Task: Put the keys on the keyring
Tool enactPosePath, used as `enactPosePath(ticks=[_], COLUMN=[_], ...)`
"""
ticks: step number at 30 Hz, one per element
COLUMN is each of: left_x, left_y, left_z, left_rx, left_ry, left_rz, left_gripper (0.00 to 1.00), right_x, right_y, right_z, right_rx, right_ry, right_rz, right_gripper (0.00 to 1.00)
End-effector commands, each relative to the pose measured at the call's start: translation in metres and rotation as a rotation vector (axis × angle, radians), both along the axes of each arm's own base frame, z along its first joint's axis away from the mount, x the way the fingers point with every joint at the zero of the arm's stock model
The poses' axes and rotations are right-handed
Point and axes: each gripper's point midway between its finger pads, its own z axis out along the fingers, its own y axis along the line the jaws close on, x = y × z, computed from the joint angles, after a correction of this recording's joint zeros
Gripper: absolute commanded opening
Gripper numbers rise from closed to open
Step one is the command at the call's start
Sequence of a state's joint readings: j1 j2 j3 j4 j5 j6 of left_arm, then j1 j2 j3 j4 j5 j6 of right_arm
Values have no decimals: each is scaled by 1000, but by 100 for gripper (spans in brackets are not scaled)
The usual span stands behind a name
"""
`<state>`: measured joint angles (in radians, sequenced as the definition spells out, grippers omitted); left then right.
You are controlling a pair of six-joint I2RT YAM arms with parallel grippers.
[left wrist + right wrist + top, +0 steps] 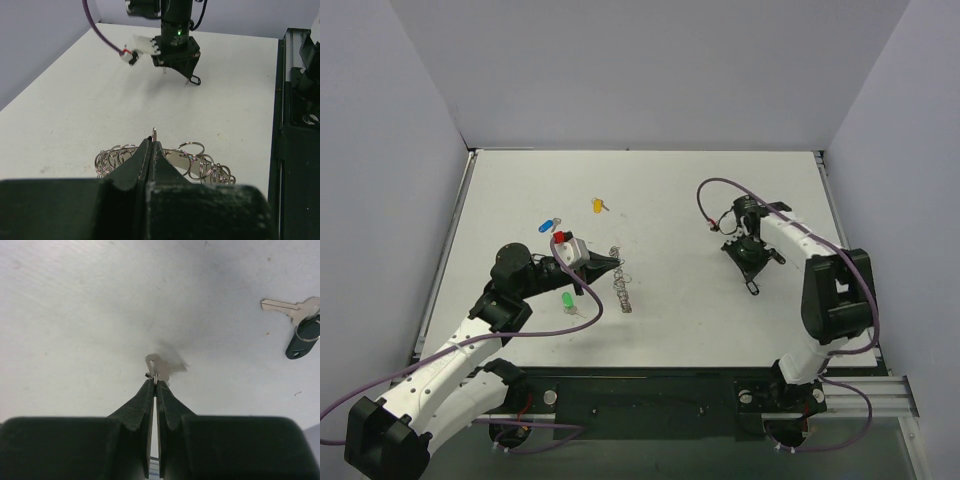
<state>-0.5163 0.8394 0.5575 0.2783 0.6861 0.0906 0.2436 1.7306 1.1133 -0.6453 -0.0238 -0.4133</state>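
Two black-and-white robot arms reach over a white table [720, 200] walled in by pale grey panels. On the left side, the left gripper [153, 146] has its two dark fingers pressed together, pinching a silver keyring of tangled, coil-like wire loops [200, 162]. The fingers clamp a flat strip of metal in the middle of the tangle, and one small loop stands up just above the fingertips. The rest of the loops spread out to either side of the fingers, well above the table. From above, the keyring [621, 288] shows as a narrow silver strand just beyond the left gripper, near the middle of the table. Three tiny keys with coloured plastic heads lie loose on the table around that arm. A yellow-headed key [597, 205] lies farthest back, a blue-headed key [549, 222] lies to its left and nearer, and a green-headed key [567, 299] lies close to the near side of the left arm. All three are apart from the keyring. On the right side of the table, well apart from the keyring, the right gripper [155, 384] points down at the surface with its fingers squeezed together on a small silver key [159, 365]. That key is blurred, so its shape is hard to read, and it casts a soft shadow on the table. To the right of that gripper another silver key [292, 309] lies flat on the table, joined by a small ring to a dark oblong fob [301, 337].
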Motion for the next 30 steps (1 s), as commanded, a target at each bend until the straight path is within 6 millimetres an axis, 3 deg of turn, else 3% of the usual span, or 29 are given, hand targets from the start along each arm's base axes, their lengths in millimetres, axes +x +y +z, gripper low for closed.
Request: enactPosePath(ticks=[1, 7, 13, 15, 18, 21, 30], left_x=[-4, -7, -14, -15, -20, -23, -26], left_y=[-4, -6, -8, -9, -12, -12, -13], left_z=[18, 22, 28, 31, 33, 40, 52], left_rx=[-36, -52, -74, -88, -104, -136, -209], left_ry=[-62, -66, -84, -96, -100, -124, -115], left_rz=[-31, -48, -77, -85, -107, -116, -121], left_gripper=[0, 0, 0, 0, 0, 0, 0], right_x=[-4, -17, -34, -56, -73, -74, -91], right_y=[32, 74, 96, 100, 104, 107, 120], right_z=[57, 128, 186, 198, 221, 224, 229], right_rx=[327, 642, 800, 870, 930, 921, 749], right_ry=[-74, -163, -206, -122, -120, -102, -72], right_rz=[37, 320, 645, 709, 901, 906, 1137], right_gripper=[0, 0, 0, 0, 0, 0, 0])
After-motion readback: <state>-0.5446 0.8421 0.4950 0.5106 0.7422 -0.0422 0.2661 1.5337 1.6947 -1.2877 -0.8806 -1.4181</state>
